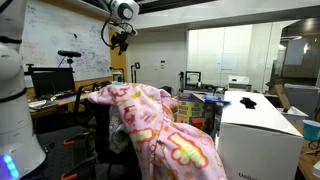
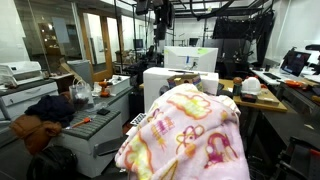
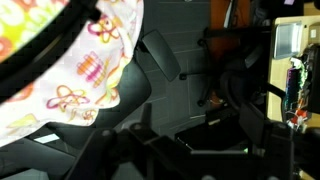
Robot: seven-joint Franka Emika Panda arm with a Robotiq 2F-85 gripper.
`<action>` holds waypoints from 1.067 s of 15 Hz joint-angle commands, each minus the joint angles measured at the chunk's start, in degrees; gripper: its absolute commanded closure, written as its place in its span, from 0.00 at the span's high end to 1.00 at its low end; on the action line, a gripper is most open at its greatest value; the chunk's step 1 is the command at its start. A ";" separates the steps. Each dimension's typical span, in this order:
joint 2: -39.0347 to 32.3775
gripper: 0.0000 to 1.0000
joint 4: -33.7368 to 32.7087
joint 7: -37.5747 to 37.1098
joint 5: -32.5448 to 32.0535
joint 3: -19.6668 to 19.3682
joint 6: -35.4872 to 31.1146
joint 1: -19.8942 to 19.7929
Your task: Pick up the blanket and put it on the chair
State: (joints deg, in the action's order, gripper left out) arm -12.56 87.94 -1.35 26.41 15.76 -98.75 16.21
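blanket (image 1: 165,125): pink fleece, yellow-white shapes, draped over backrest and seat | chair (image 1: 103,125): black, upright, mostly covered

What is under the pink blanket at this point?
A black chair. The blanket drapes over its backrest, so only dark edges and what looks like an armrest show in the wrist view; the rest is covered.

Legible text: one fragment only. On the white box (image 1: 255,135), low and well off to the side of the gripper (image 1: 122,42) in an exterior view, dark print sits at the frame's bottom edge. It starts "Unit"; the rest is cut off. On the whiteboard (image 1: 60,45) behind the gripper, at about its height: handwritten marks, too small to read. Wrist view: nothing legible.
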 commanded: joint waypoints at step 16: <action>16.30 1.00 36.99 -15.30 -5.14 -15.37 -25.39 -15.07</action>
State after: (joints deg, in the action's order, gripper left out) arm -0.80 115.02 -12.52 22.25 1.59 -118.69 2.65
